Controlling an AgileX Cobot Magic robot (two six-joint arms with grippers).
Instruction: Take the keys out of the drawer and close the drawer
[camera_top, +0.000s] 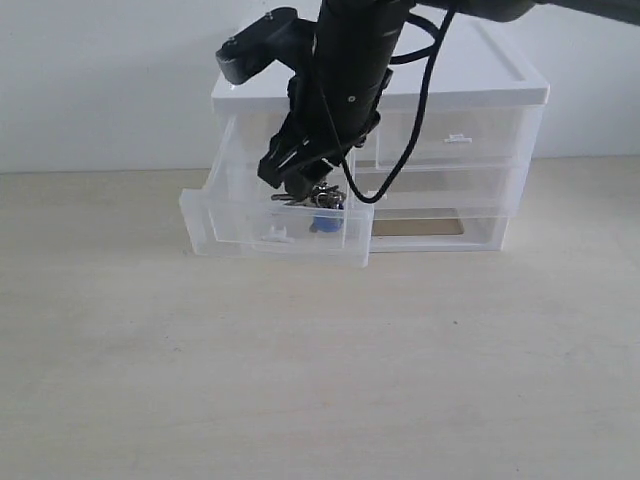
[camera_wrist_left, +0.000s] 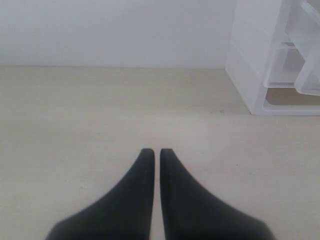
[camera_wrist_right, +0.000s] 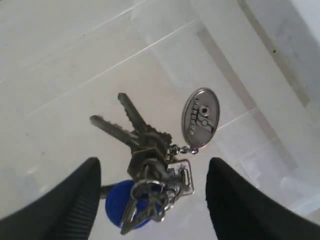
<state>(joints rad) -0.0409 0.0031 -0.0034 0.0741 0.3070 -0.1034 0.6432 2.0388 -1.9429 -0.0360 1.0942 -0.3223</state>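
Drawer (camera_top: 240, 235) stands pulled out. Right gripper (camera_wrist_right: 154, 167) is inside it, fingers spread either side of the keys (camera_wrist_right: 145, 150). Grey tag (camera_wrist_right: 201, 117) is embossed but illegible. Left gripper (camera_wrist_left: 156, 152) fingers are pressed together above the table (camera_wrist_left: 90, 110).

A white plastic drawer unit (camera_top: 490, 75) stands at the far side of a pale wood-grain table (camera_top: 300, 380), in front of a plain white wall (camera_top: 100, 80). Its top right small drawer (camera_top: 460, 135) is pushed in, as is the full-width drawer (camera_top: 450, 185) beneath.
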